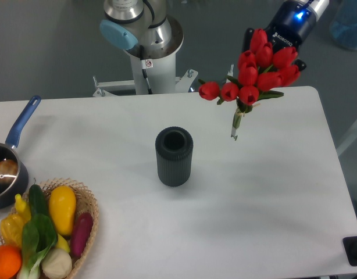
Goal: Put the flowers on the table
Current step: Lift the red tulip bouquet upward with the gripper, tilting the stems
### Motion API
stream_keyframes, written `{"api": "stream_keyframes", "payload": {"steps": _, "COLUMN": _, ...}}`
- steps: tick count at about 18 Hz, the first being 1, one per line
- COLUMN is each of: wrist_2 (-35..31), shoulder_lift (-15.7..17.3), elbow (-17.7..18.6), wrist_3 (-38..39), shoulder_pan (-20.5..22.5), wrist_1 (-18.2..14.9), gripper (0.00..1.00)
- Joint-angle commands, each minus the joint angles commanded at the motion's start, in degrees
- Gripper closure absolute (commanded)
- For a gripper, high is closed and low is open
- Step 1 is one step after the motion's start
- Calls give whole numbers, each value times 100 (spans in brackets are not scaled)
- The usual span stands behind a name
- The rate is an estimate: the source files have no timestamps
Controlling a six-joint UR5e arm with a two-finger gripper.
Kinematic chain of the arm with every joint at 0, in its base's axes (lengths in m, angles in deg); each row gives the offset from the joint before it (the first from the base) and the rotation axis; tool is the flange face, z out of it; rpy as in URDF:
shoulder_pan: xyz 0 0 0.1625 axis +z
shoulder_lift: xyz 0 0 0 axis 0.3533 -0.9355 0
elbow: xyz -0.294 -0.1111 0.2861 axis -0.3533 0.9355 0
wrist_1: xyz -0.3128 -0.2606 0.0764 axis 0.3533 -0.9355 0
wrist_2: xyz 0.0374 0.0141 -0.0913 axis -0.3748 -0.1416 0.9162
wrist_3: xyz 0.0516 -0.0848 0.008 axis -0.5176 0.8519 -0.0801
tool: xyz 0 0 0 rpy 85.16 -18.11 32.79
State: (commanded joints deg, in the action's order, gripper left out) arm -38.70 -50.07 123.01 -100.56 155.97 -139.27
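Up in the far right corner the gripper (270, 53) is hanging above the table (271, 192) with the flowers (255, 72) bunched right in front of it, so its fingers are mostly hidden behind the red heads and I cannot tell how the jaws are standing, though the bunch is plainly hanging from it in the air. The tulips are pointing every way, a few blooms sticking out to the left, and the short green stems are dangling straight down with their tips clear of the white surface near the back edge. The blue-lit wrist of the arm is reaching in from the top right. In the middle of the table a dark ribbed vase (174, 157) is standing upright, well apart from the bunch, to its lower left. Over on the left edge a small pot (5, 174) with a blue handle is sitting, and just below it a wicker basket (88, 224) is holding assorted vegetables and fruit at the near left corner.
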Motion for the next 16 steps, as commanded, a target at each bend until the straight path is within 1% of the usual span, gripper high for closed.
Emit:
{"api": "stream_keyframes", "payload": {"steps": 2, "wrist_2": 0, "shoulder_lift": 0, "elbow": 44, "wrist_3": -9, "shoulder_pan": -9, "wrist_1": 9, "gripper": 59}}
{"api": "stream_keyframes", "payload": {"steps": 4, "wrist_2": 0, "shoulder_lift": 0, "elbow": -17, "wrist_3": 0, "shoulder_pan": -26, "wrist_1": 0, "gripper": 59}}
{"api": "stream_keyframes", "payload": {"steps": 11, "wrist_2": -9, "shoulder_lift": 0, "elbow": -53, "wrist_3": 0, "shoulder_pan": 44, "wrist_1": 26, "gripper": 59}}
{"api": "stream_keyframes", "payload": {"steps": 14, "wrist_2": -9, "shoulder_lift": 0, "elbow": -53, "wrist_3": 9, "shoulder_pan": 114, "wrist_1": 333, "gripper": 59}}
{"api": "stream_keyframes", "payload": {"steps": 16, "wrist_2": -17, "shoulder_lift": 9, "elbow": -44, "wrist_3": 70, "shoulder_pan": 132, "wrist_1": 404, "gripper": 59}}
